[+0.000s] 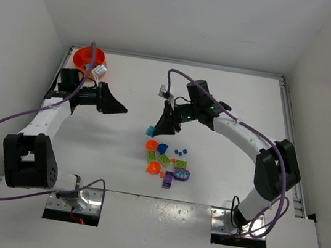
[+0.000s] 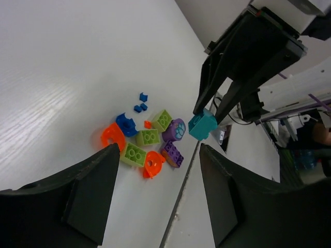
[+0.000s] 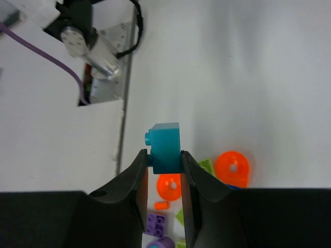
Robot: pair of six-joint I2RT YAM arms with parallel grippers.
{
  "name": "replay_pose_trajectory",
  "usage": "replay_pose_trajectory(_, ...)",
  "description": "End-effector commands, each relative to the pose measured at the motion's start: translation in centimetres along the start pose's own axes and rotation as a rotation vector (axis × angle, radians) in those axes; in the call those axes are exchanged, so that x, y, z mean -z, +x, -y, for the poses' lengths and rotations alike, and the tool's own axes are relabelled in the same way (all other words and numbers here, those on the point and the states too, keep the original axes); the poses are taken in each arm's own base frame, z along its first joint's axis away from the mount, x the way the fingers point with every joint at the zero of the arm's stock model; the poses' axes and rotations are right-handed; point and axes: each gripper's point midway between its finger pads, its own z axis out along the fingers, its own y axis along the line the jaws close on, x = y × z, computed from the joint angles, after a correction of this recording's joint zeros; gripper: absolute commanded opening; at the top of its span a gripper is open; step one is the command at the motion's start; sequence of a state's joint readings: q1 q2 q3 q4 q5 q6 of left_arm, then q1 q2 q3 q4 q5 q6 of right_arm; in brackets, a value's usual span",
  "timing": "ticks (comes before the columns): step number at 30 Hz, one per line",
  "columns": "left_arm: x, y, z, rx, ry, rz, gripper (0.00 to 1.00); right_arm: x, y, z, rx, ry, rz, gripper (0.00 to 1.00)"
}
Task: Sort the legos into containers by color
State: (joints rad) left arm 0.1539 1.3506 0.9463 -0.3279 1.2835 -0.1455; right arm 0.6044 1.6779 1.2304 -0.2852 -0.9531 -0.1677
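Being pinched between the fingers of the right claw (image 3: 163,157), a teal lego (image 3: 166,142) is held just beside the loose legos (image 1: 167,162) scattered on the table (image 1: 232,96). The left claw (image 1: 117,108) is seen spread wide, near the orange bowl (image 1: 83,57) at the table's far left corner.

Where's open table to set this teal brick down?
Bare table between the left tool and the lego pile, and beyond the right arm toward the far right corner. Crowded just nearer the bases than the teal brick.
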Motion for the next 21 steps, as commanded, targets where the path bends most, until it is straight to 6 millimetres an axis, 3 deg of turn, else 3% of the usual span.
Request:
replay_pose_trajectory(1, -0.8, 0.5, 2.2, -0.06, 0.126, -0.026, 0.69, -0.8, -2.6, -1.7, -0.14, -0.159, 0.091, 0.03)
replay_pose_trajectory(6, -2.3, 2.0, 3.9, -0.086, 0.176, -0.079, 0.69, -1.2, -3.7, -1.7, -0.312, -0.239, 0.132, 0.03)
replay_pose_trajectory(10, -3.7, 3.3, 5.6, -0.132, 0.204, -0.127, 0.68, -1.4, -4.1, -1.9, -0.339, -0.284, 0.148, 0.03)
replay_pose_trajectory(16, -4.7, 4.4, 6.1, -0.144, 0.199, -0.162, 0.68, -1.2, -3.9, -1.8, -0.37, -0.3, 0.148, 0.03)
replay_pose_trajectory(21, -5.1, 4.8, 6.4, -0.148, 0.206, -0.175, 0.59, -1.2, -3.7, -1.8, -0.37, -0.3, 0.148, 0.03)
